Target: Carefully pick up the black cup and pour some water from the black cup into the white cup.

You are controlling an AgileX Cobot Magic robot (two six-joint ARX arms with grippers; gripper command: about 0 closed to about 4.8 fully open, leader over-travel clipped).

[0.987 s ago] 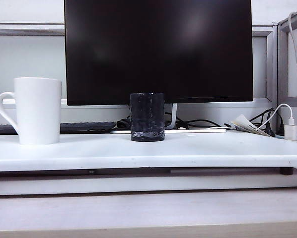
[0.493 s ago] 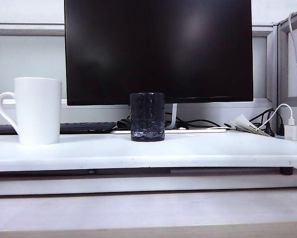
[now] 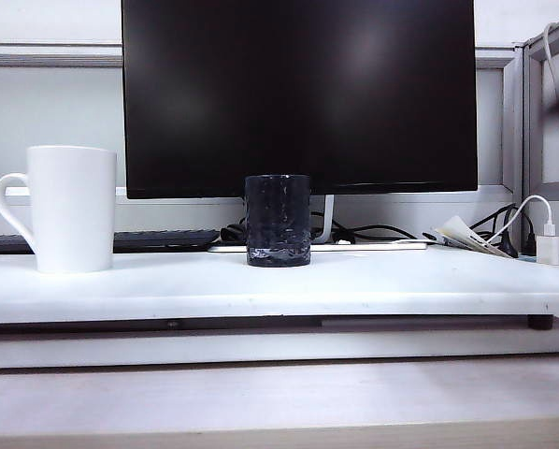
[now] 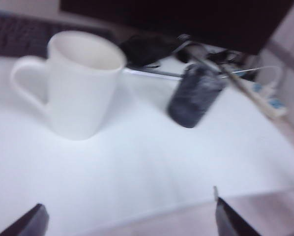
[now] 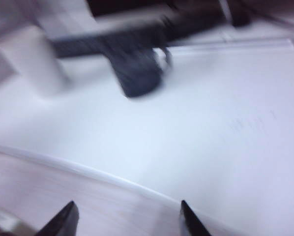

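The black cup [image 3: 277, 221] stands upright at the middle of the white shelf [image 3: 354, 285], dark and dimpled. At the shelf's left end stands the white cup [image 3: 71, 209], its handle turned outward. Only a blurred part of my right arm shows in the exterior view. In the left wrist view my left gripper [image 4: 130, 216] is open and empty, back over the shelf's front edge, with the white cup [image 4: 83, 83] and the black cup [image 4: 193, 96] ahead of it. My right gripper [image 5: 125, 216] is open and empty too, near the front edge; the black cup [image 5: 137, 69] and the white cup [image 5: 36, 61] show blurred beyond. No water shows.
A large dark monitor [image 3: 298, 94] stands behind the cups, with a keyboard [image 3: 158, 239] and cables [image 3: 382, 231] at its foot. A white charger [image 3: 548, 248] and papers [image 3: 466, 236] sit at the shelf's right end. A lower wooden desk surface [image 3: 279, 398] lies in front.
The cups have not moved in the exterior view. A faint blur has appeared at that view's upper right edge.
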